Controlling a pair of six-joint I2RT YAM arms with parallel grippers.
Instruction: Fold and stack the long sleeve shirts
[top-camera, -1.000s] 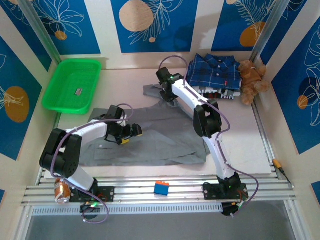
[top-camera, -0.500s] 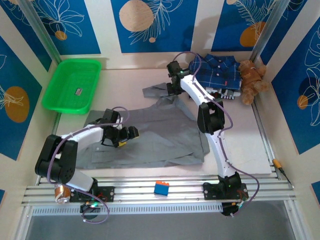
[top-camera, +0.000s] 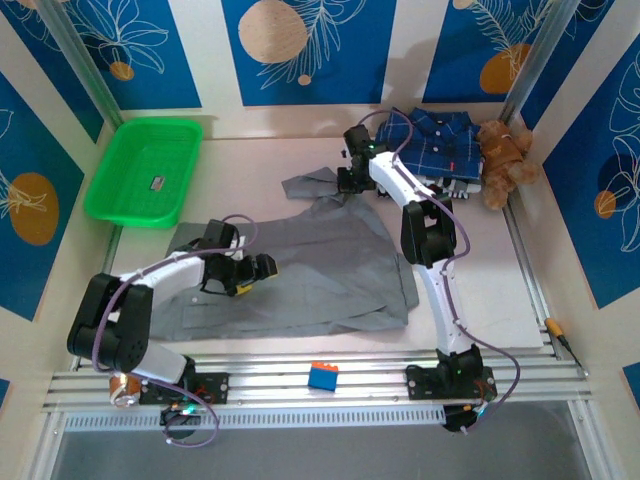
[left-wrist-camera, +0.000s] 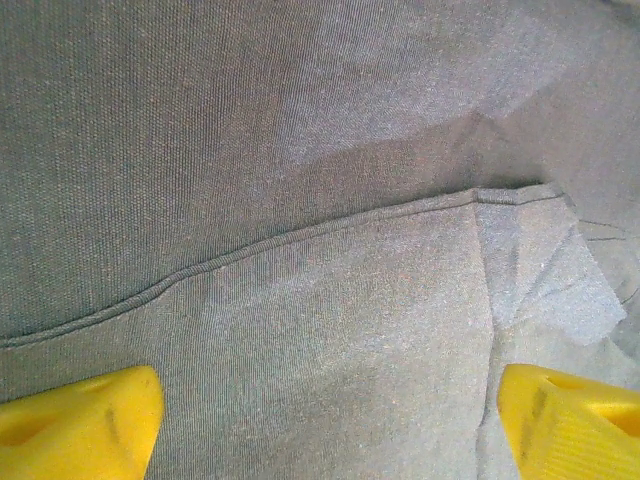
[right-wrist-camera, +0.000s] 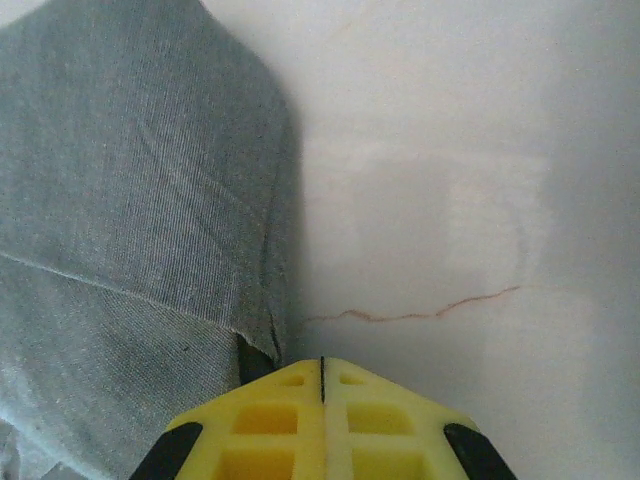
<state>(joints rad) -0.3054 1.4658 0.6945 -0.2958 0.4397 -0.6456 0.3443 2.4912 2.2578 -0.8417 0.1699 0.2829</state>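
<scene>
Grey shirt (top-camera: 310, 270) spread on white table (top-camera: 490, 270), blue leaf-print walls (top-camera: 340, 60) around; plaid shirt (top-camera: 440, 150) far right corner. Left gripper (top-camera: 250, 275) spread wide over cloth; right gripper (top-camera: 352, 178) closed at shirt's edge, turned since before.

Blue leaf-patterned wall panels (top-camera: 300, 50)
</scene>
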